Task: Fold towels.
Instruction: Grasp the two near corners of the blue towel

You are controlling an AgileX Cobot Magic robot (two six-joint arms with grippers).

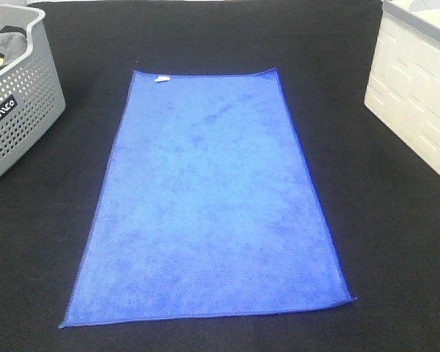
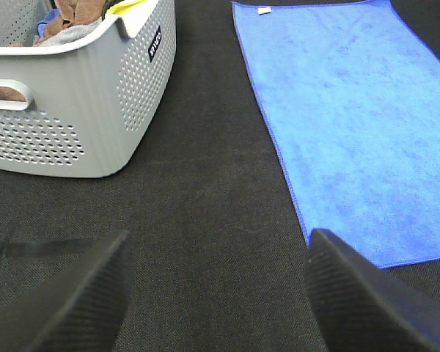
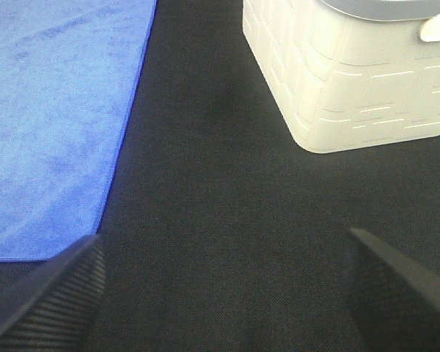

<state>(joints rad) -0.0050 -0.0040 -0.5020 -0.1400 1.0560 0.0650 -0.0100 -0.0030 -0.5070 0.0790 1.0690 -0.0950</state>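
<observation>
evidently both claws gaped empty, held well above the black worktop (image 1: pixel 396 257). the left claw (image 2: pixel 216 293) and right claw (image 3: pixel 224 293) each sat just outside a near corner of the blue towel (image 1: pixel 213 198). it lay flat between them, equally near both, its long axis running away from the robot. both arms pointed forward.

One blue towel (image 1: pixel 205 198), one grey perforated basket (image 1: pixel 22 110), one cream-white bin (image 1: pixel 418 103), one black mat (image 1: pixel 396 242).
</observation>
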